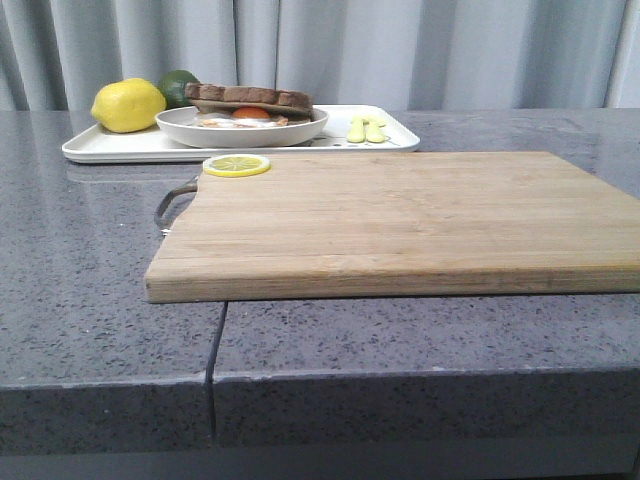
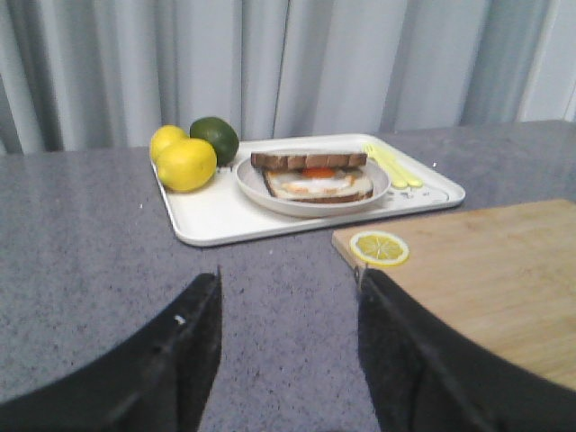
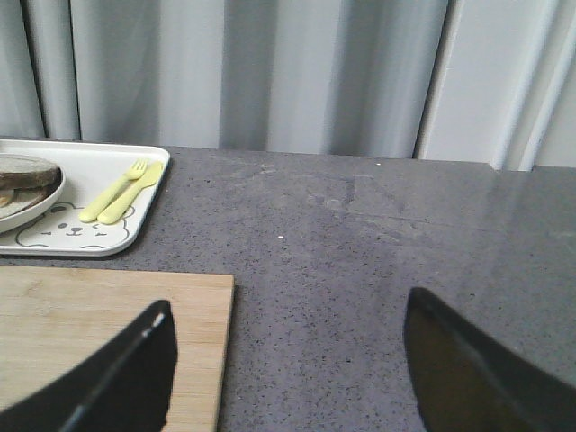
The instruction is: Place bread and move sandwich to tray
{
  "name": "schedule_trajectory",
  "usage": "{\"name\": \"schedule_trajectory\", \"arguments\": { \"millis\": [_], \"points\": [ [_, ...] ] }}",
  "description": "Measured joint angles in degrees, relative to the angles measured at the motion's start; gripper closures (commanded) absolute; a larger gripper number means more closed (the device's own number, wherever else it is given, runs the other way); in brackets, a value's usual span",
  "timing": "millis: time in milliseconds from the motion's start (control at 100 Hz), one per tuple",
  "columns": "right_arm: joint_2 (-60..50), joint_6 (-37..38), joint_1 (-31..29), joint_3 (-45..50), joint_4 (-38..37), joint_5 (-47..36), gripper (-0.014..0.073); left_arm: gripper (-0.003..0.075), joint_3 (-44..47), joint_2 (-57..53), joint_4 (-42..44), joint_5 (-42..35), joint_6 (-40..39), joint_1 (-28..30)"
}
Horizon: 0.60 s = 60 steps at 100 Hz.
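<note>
The sandwich (image 2: 315,175) is sitting in its round white plate (image 1: 240,128) on the tray (image 2: 216,216), at the far left of the desk (image 1: 90,300); a brown-crusted slice of bread (image 1: 250,97) is lying over the egg (image 2: 317,183), so only the orange yolk and a strip of white are showing beneath it. In the right wrist view the plate and bread are being cut off at the frame edge, with the bear drawing (image 3: 76,227) and a pale yellow fork and spoon (image 3: 121,192) lying beside them. Two lemons (image 2: 184,162) and a lime (image 2: 216,137) are crowding the tray's other end, the lime partly hidden behind them. A lemon slice (image 1: 237,165) is resting on the far left corner of the bamboo cutting board (image 1: 420,220). The left gripper (image 2: 288,351) and right gripper (image 3: 288,360) are both hanging partly open over the desk, holding nothing, their fingertips running out of frame
</note>
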Motion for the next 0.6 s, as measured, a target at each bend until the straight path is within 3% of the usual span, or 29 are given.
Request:
{"name": "schedule_trajectory", "arguments": {
  "millis": [140,240,390,600],
  "points": [
    [-0.98,-0.09,0.0,3.7,0.0,-2.85,0.0484,0.0473,2.69,0.0,0.1,-0.12,0.0,0.0],
    [-1.93,-0.09,0.0,5.33,-0.1,-4.07,0.0666,0.0564,3.7,0.0,0.1,-0.25,0.0,0.0],
    [-2.2,-0.09,0.0,5.74,-0.1,-4.45,0.0661,0.0737,4.06,0.0,0.1,-0.25,0.0,0.0],
    [-2.2,-0.09,0.0,5.87,-0.17,-4.45,0.0661,0.074,4.06,0.0,0.1,-0.25,0.0,0.0]
  ]
}}
